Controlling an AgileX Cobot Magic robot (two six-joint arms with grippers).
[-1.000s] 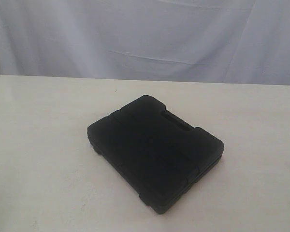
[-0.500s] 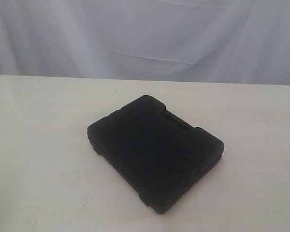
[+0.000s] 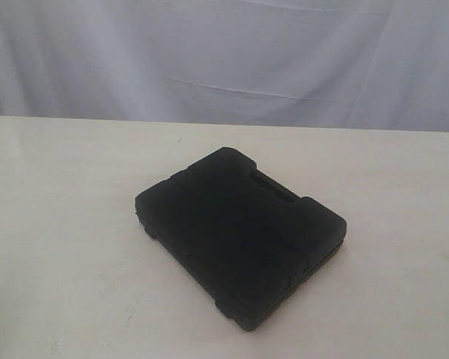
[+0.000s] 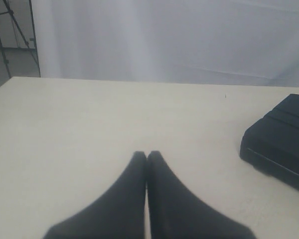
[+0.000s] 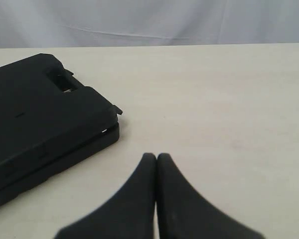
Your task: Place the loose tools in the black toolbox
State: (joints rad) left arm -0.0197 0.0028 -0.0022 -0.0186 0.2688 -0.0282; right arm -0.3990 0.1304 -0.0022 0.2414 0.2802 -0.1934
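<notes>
The black toolbox [image 3: 239,232] lies flat with its lid closed in the middle of the pale table [image 3: 60,224], its handle recess toward the back. No loose tools show in any view. My left gripper [image 4: 147,155] is shut with nothing in it, hovering over bare table with the black toolbox [image 4: 281,142] off to one side. My right gripper [image 5: 156,157] is also shut and empty, held high over bare table. Neither arm appears in the exterior view.
A white cloth backdrop [image 3: 224,60] hangs behind the table's far edge. A tripod leg [image 4: 5,30] stands beyond the table's corner in the left wrist view.
</notes>
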